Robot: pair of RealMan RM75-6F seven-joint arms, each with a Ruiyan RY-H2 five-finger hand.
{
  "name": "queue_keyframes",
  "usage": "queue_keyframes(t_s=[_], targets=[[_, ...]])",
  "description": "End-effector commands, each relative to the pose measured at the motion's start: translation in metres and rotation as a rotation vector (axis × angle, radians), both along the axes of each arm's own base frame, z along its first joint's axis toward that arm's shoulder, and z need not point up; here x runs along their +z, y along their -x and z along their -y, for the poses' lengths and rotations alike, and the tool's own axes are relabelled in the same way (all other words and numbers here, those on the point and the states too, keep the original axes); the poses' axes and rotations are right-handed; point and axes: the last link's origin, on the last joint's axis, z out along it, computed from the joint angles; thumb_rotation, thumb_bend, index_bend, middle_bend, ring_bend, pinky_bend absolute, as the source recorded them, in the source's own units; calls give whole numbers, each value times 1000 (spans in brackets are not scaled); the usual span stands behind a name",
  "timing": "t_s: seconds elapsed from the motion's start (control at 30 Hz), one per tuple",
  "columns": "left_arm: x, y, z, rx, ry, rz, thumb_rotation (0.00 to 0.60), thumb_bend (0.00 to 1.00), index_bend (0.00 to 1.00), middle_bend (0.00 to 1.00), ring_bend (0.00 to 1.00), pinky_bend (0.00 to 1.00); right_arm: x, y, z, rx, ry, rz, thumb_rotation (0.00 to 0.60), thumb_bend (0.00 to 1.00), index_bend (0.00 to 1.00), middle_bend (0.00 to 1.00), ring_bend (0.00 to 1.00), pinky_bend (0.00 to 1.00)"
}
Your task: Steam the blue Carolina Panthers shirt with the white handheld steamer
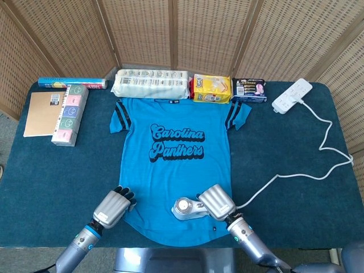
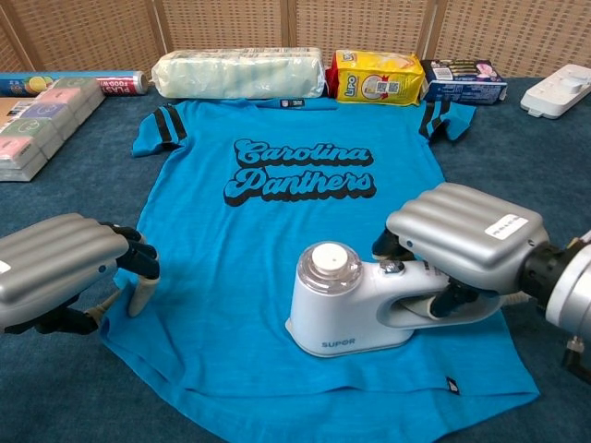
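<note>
The blue Carolina Panthers shirt (image 1: 177, 165) (image 2: 277, 240) lies flat on the dark table, collar at the far side. A white handheld steamer (image 1: 186, 208) (image 2: 346, 312) rests face down on the shirt's lower right part near the hem. My right hand (image 1: 216, 201) (image 2: 462, 242) grips its handle from the right. My left hand (image 1: 114, 206) (image 2: 65, 268) rests on the shirt's lower left edge, its beige fingertips (image 2: 140, 269) touching the fabric.
A white cord (image 1: 284, 176) runs from the steamer to a power strip (image 1: 292, 95) at the far right. A wrapped roll pack (image 1: 151, 84), yellow packet (image 1: 211, 88) and dark box (image 1: 249, 90) line the far edge. A colourful box stack (image 1: 70, 114) and notebook (image 1: 42, 114) sit far left.
</note>
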Motion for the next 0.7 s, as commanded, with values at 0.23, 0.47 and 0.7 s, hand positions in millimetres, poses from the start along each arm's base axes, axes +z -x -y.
queue_keyframes(t_s=[0.23, 0.47, 0.7], targets=[[0, -1, 0, -1, 0, 0, 600, 558, 610, 455, 323, 334, 2, 2, 18, -15, 53, -2, 600, 315, 662, 717, 792, 755], [-2, -2, 1, -1, 5, 0, 600, 558, 610, 455, 323, 334, -3, 4, 35, -23, 88, -17, 600, 315, 662, 717, 792, 754], [-1, -1, 1, 4, 3, -2, 600, 558, 610, 455, 322, 334, -2, 10, 54, -49, 138, -34, 600, 315, 661, 717, 792, 753]])
